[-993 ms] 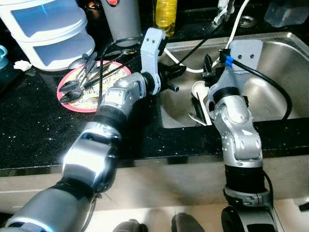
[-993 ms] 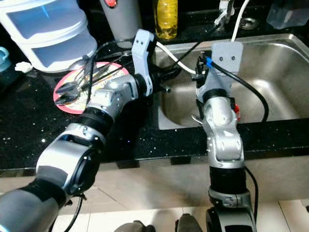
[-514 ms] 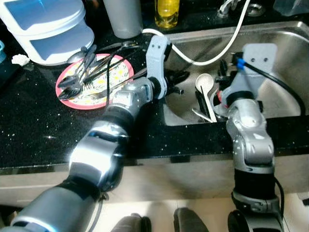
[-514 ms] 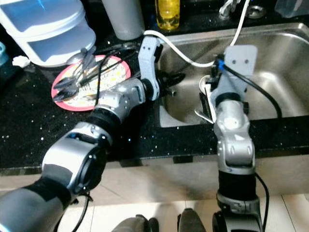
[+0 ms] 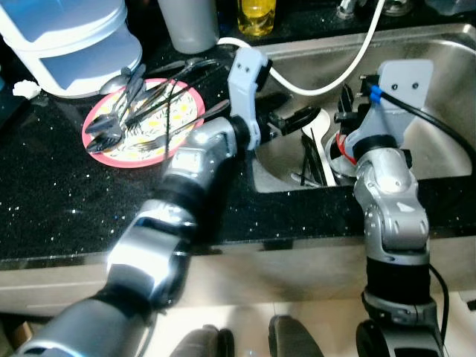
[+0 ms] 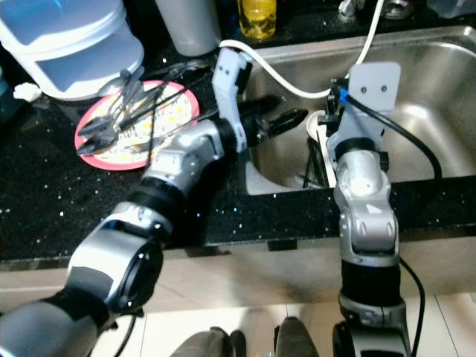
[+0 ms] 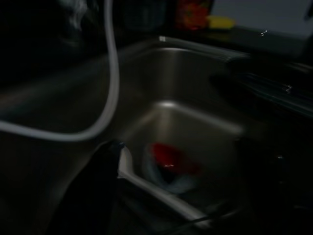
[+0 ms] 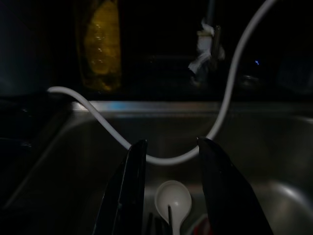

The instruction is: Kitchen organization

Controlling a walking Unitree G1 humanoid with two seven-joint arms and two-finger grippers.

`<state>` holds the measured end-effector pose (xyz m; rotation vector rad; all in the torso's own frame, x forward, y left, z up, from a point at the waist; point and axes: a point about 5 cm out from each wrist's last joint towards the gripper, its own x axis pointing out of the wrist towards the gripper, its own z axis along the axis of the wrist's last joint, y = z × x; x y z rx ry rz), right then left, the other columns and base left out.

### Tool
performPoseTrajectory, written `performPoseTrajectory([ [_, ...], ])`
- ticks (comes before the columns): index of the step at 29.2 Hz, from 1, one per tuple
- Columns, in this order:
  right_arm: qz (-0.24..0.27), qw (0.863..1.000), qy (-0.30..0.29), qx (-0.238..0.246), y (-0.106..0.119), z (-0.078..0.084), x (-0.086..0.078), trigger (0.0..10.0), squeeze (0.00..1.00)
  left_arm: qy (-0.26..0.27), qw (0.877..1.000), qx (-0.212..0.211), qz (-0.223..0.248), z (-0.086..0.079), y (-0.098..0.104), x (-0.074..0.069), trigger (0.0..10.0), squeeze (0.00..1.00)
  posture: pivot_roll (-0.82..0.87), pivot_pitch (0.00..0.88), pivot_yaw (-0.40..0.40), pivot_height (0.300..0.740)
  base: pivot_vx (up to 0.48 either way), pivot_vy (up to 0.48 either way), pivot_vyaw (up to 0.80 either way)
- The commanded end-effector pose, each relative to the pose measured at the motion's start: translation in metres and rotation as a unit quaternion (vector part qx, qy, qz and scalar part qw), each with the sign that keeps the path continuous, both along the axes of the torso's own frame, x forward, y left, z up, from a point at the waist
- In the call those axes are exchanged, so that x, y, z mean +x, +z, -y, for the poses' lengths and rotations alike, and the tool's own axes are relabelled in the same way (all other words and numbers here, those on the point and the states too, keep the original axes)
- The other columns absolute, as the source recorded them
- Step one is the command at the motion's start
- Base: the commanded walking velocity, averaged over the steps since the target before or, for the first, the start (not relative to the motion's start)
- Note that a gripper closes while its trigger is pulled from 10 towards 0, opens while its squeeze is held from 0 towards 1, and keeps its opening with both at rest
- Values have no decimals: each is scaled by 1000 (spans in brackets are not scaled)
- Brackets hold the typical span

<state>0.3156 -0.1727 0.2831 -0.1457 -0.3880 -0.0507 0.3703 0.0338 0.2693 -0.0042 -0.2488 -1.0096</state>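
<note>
I see my right end effector (image 8: 168, 196) over the sink (image 5: 446, 89), its 2 fingers spread apart, a white spoon (image 8: 172, 198) below between them. My left end effector (image 5: 297, 119) reaches over the sink edge; it is open and empty. Farther left on the tabletop (image 5: 44, 201), a pink plate (image 5: 141, 123) holds cutlery.

The sink (image 5: 439, 67) is brushed steel with a dull sheen. The counter (image 5: 52, 193) is glossy black stone with fine pale specks. The spoon (image 8: 172, 198) looks like smooth white plastic. A smooth white hose (image 5: 327, 78) curves over the basin. The cutlery (image 5: 130, 111) on the patterned pink-rimmed plate (image 5: 134, 152) is shiny metal. Both arms have polished silver shells.
</note>
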Motion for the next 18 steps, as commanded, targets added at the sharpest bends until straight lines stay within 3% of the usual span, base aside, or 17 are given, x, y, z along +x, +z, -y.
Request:
performPoseTrajectory([
  [1,15,999,51,-9,11,-12,0,10000,0,42,998,32,29,-21,11,-4,10000,0,-64,163,127,740,0,0,0],
  [4,21,997,79,-16,16,-18,0,10000,0,68,997,33,32,-36,17,-6,10000,0,-54,152,121,740,0,0,0],
  [7,14,985,168,-31,19,-41,4,10000,0,152,987,41,31,-92,31,-15,10000,0,-12,121,99,740,0,0,0],
  [8,14,985,168,-31,19,-41,4,10000,0,152,987,41,31,-92,31,-15,10000,0,-12,121,99,740,0,0,0],
  [9,0,978,204,-46,16,-54,8,10000,0,171,983,53,30,-111,33,-20,10000,0,7,110,89,740,0,0,0],
  [10,0,978,204,-46,16,-54,8,10000,0,171,983,53,30,-111,33,-20,10000,0,7,110,89,740,0,0,0],
  [12,-16,966,249,-69,12,-71,12,10000,0,189,980,66,23,-131,34,-28,10000,0,21,104,84,740,0,0,0],
  [13,-29,955,285,-78,13,-89,19,10000,0,211,973,92,14,-152,34,-32,10000,0,41,98,70,740,0,0,0],
  [18,-34,935,343,-81,19,-120,25,10000,0,255,957,140,7,-184,39,-39,10000,0,75,97,47,740,0,0,0],
])
